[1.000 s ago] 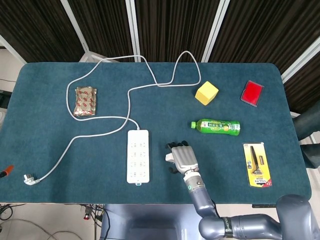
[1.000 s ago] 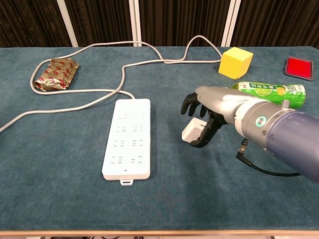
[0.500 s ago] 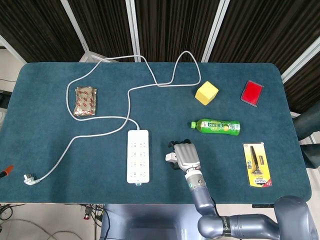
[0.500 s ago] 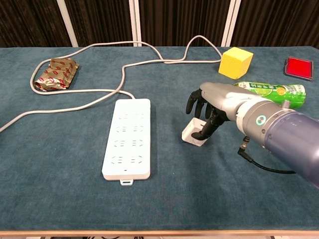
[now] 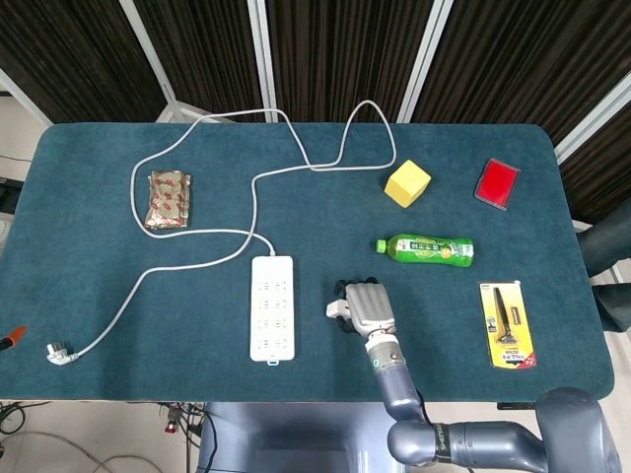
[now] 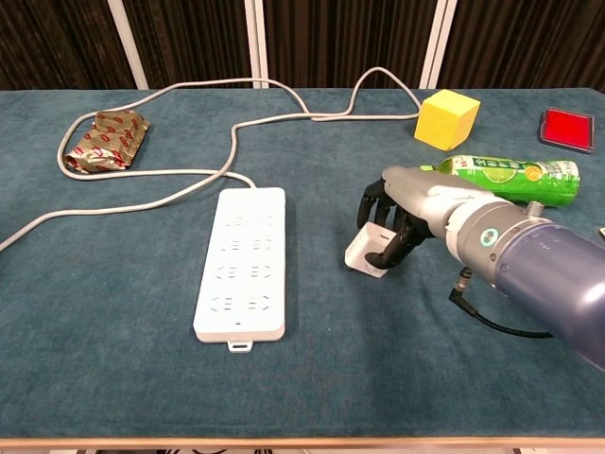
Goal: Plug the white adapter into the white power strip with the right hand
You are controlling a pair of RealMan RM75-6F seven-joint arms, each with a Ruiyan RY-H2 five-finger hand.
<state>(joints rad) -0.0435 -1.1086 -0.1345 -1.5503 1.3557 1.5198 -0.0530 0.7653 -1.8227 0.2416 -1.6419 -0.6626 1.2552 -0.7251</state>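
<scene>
1. The tabletop (image 5: pixel 89 256) carries everything; the job is in its early part, since nothing is plugged in yet.
2. The white power strip (image 6: pixel 241 261) lies flat near the front edge with all its sockets bare. Its cable (image 5: pixel 197 236) runs back across the cloth to a loose plug at the left.
3. The right hand (image 6: pixel 402 213) is curled down over the adapter. Its fingers (image 6: pixel 376 201) wrap the far side and the thumb comes in at the near side, so it appears to be closing a grasp. I cannot tell whether the hold is firm.
4. The white adapter (image 6: pixel 367 250) sits on the tabletop, apart from the strip on its right side and tilted under the hand.
5. Left to do, as I judge it: secure the grip, lift, carry the adapter leftward over a socket, line up the prongs and press in.
6. The left hand shows in neither view.
</scene>
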